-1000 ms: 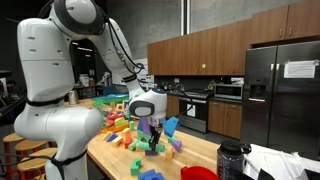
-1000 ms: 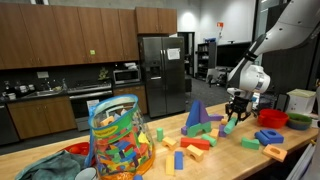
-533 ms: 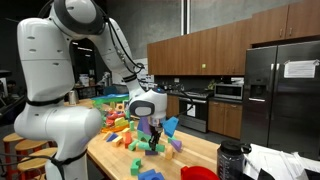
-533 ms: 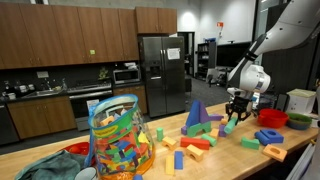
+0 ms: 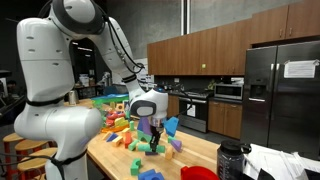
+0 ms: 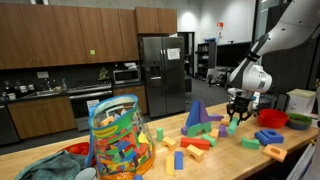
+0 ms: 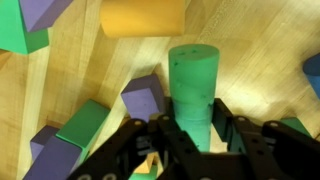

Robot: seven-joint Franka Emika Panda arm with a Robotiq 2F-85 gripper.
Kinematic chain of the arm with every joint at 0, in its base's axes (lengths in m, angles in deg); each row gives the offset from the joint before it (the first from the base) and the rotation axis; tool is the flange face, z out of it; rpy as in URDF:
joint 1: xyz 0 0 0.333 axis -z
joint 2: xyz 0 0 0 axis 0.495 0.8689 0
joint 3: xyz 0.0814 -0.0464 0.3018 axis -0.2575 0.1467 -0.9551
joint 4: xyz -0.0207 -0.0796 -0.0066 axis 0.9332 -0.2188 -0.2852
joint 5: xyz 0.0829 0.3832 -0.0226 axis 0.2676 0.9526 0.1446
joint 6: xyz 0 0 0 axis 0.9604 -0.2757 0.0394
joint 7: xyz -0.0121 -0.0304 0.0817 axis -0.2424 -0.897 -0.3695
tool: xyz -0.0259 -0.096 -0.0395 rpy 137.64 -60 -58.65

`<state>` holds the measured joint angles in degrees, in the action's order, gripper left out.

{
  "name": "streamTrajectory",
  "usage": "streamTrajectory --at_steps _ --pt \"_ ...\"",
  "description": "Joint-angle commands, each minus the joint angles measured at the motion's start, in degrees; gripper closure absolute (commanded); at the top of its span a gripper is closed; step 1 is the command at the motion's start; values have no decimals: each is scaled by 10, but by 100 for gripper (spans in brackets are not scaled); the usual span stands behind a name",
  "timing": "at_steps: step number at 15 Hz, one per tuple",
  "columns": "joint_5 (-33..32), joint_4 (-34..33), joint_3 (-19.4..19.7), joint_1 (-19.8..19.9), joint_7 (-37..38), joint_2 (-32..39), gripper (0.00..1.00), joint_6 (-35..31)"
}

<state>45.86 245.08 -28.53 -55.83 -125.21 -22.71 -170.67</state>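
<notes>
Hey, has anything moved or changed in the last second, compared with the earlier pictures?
Nothing visibly changed. The gripper stays shut on the green cylinder, and the blocks around it lie as before.

- Green cylinder (image 7: pixel 195 85): matt, faintly grainy, foam-like.
- Worktop (image 7: pixel 262 42): pale wood, smooth, visible grain, slight sheen.
- Fridge (image 6: pixel 160 75): brushed metal, softly reflective.
- Jaws: matt black plastic.
</notes>
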Motion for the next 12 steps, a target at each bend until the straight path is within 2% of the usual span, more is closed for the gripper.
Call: streamTrajectory --at_steps 1,5,12 --pt "-24 0 24 -14 0 -21 84 9" --pt "-36 -1 37 -42 0 -13 84 29" --pt "-29 0 50 -119 0 -4 84 74"
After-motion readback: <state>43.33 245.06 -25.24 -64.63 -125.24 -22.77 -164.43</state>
